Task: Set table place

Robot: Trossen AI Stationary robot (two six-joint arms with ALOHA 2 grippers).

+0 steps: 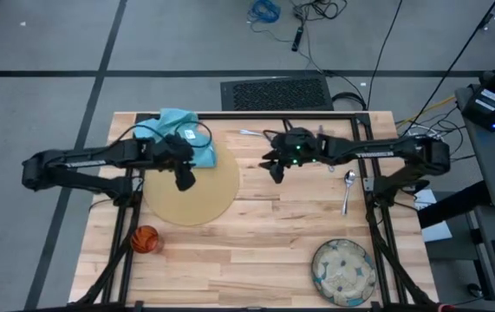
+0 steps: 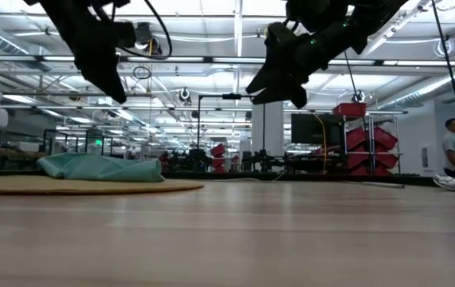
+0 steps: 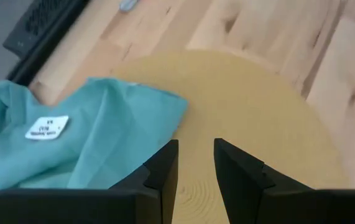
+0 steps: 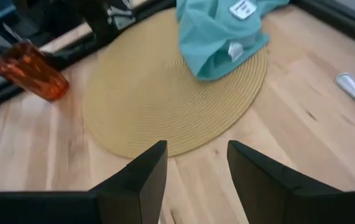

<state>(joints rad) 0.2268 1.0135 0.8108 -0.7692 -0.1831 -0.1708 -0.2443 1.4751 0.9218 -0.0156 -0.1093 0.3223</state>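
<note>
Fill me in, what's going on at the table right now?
Place setting is barely started. The round mat lies on the table with the blue napkin crumpled over its far edge. Both arms hang above the table holding nothing: the left gripper open over the mat beside the napkin, the right gripper open just off the mat's edge. The plate, orange cup and spoon sit apart, not yet placed.

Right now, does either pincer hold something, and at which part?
Nothing is held. The left pincer hangs open above the mat; the right pincer is open over the table.
</note>
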